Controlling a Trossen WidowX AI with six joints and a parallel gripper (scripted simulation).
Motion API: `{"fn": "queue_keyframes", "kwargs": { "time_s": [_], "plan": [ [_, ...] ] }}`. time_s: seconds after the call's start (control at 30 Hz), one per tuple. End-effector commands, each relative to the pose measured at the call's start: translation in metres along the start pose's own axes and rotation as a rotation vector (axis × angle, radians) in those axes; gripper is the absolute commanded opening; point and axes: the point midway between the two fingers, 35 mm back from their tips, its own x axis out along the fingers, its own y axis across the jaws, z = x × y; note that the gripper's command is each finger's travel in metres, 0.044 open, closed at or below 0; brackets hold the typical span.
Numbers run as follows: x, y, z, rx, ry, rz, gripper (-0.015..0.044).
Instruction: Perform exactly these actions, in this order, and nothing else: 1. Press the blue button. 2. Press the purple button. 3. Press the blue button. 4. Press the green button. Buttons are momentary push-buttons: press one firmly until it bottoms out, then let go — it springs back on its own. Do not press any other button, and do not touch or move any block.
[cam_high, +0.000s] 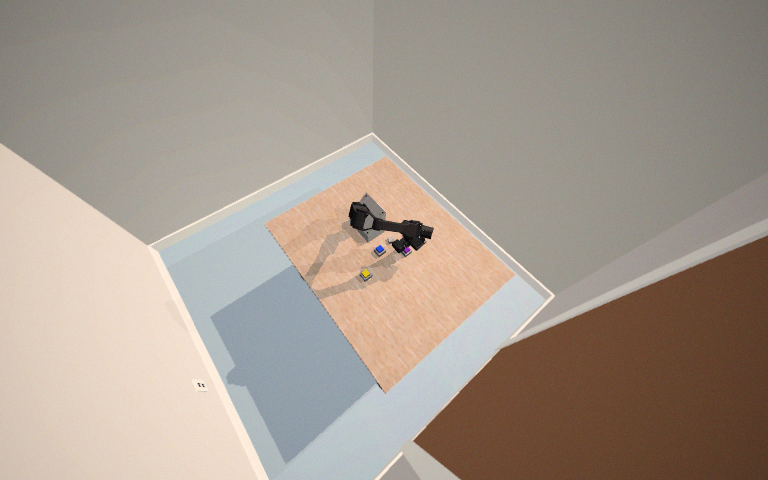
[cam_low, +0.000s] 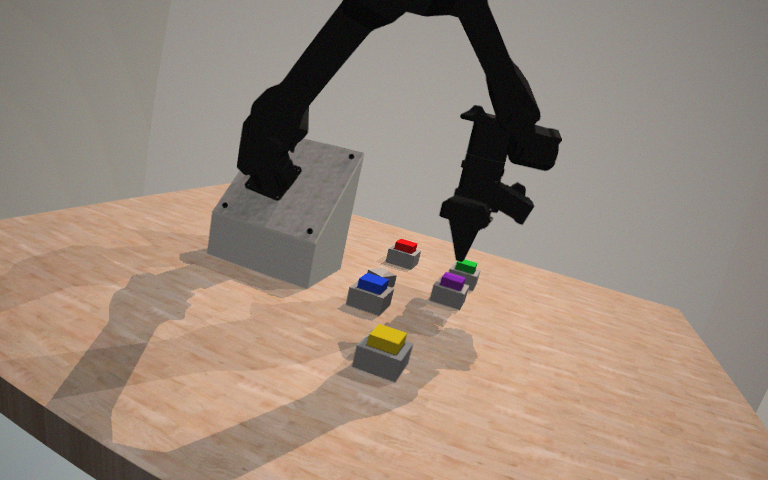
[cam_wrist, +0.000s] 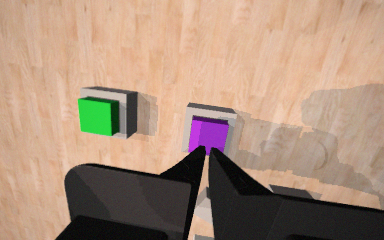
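Note:
My gripper (cam_low: 461, 254) (cam_wrist: 206, 152) (cam_high: 405, 245) is shut with nothing between the fingers. It points straight down and hangs a little above the purple button (cam_low: 453, 280) (cam_wrist: 210, 134) (cam_high: 407, 249). In the wrist view the fingertips line up with the near edge of the purple cap. The green button (cam_low: 466, 266) (cam_wrist: 96, 116) sits right beside the purple one. The blue button (cam_low: 373, 282) (cam_high: 380, 249) stands apart to the left, closer to the arm's base.
A red button (cam_low: 405, 245) sits at the back and a yellow button (cam_low: 386, 338) (cam_high: 365, 273) at the front. A small grey block (cam_low: 385, 275) lies just behind the blue button. The grey arm base (cam_low: 288, 226) stands to the left.

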Motion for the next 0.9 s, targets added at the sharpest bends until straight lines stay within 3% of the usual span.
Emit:
{"fn": "queue_keyframes", "kwargs": {
  "time_s": [0.0,0.87],
  "plan": [
    [0.009,-0.001,-0.001,-0.007,0.000,-0.007,0.0020],
    [0.035,-0.002,-0.002,-0.007,0.000,-0.008,0.0020]
  ]
}}
